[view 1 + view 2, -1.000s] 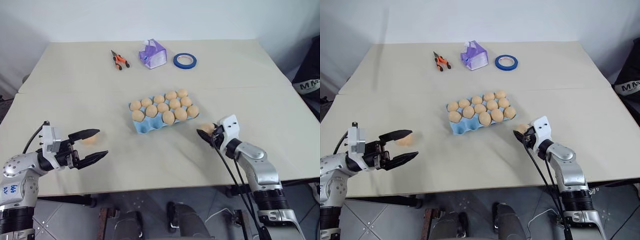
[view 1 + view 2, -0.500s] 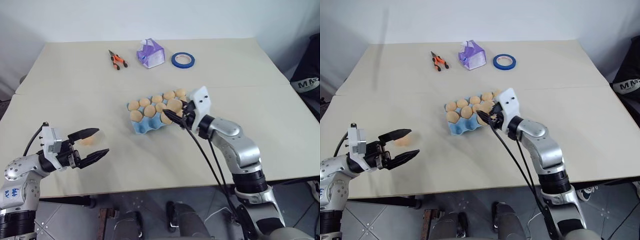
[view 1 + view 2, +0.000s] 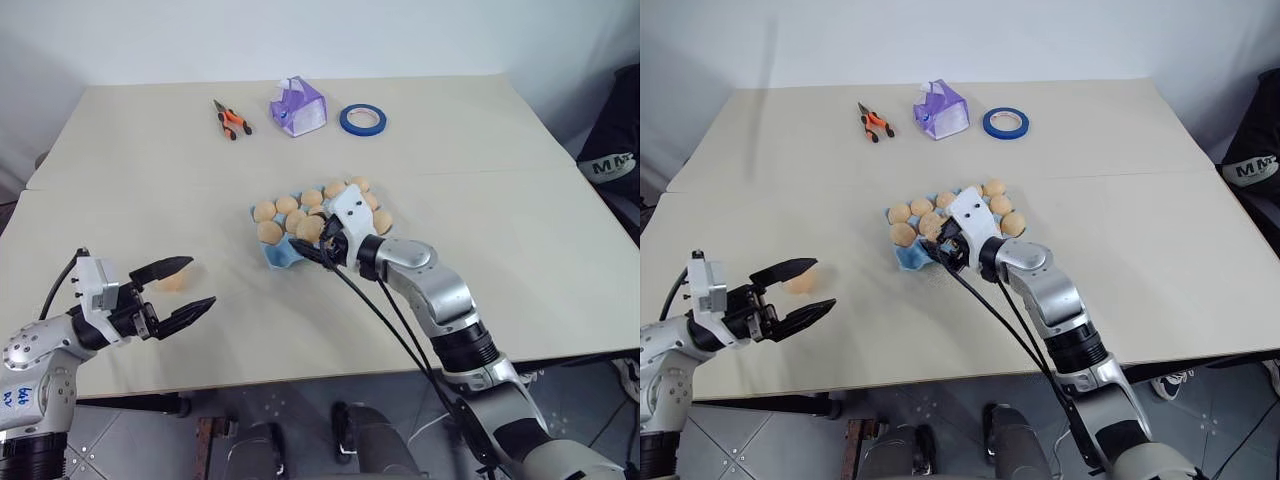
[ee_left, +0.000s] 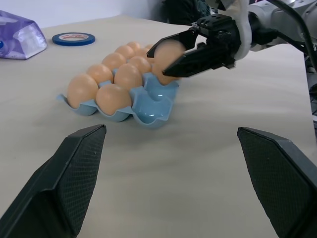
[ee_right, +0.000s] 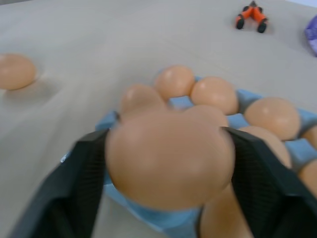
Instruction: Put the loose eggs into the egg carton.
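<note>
We have an egg (image 4: 169, 59) between our right gripper's (image 4: 173, 55) spread fingers above the carton's (image 4: 148, 101) near empty cup, while our left gripper (image 3: 187, 288) gapes empty.

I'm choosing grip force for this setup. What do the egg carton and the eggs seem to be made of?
The egg carton looks like thin moulded plastic or coated pulp: light blue, smooth, with a soft sheen on its cup walls. Which of the two, the look leaves open. The eggs are pale orange-tan, smooth and matte, all alike; they could be real shell or plastic dummies.
</note>
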